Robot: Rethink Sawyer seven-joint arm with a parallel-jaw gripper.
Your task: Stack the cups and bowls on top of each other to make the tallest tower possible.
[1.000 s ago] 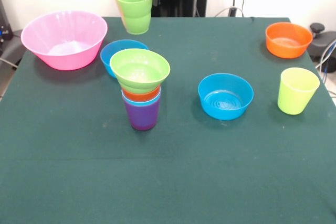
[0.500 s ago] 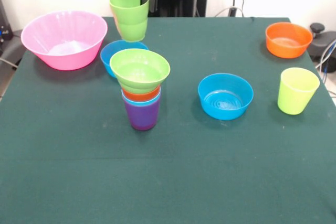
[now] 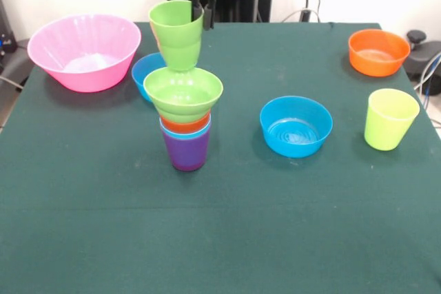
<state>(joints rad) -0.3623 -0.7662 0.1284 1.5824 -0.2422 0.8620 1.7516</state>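
The tower (image 3: 185, 122) stands left of the table's middle: a purple cup (image 3: 186, 153) at the base, a light blue and an orange cup nested in it, and the ridged green bowl (image 3: 183, 93) on top. My gripper (image 3: 198, 6) comes down from the top edge and is shut on the rim of the stepped green cup (image 3: 177, 34). It holds the cup upright in the air, just above and behind the green bowl. A yellow-green cup (image 3: 390, 119) stands at the right.
A large pink bowl (image 3: 84, 51) sits at the far left. A blue bowl (image 3: 147, 69) lies behind the tower, partly hidden. Another blue bowl (image 3: 296, 126) sits right of the tower. An orange bowl (image 3: 377, 51) is at the far right.
My gripper has come nearer with the stepped green cup, from above the table's far edge to just over the tower's green bowl. Nothing else has moved.
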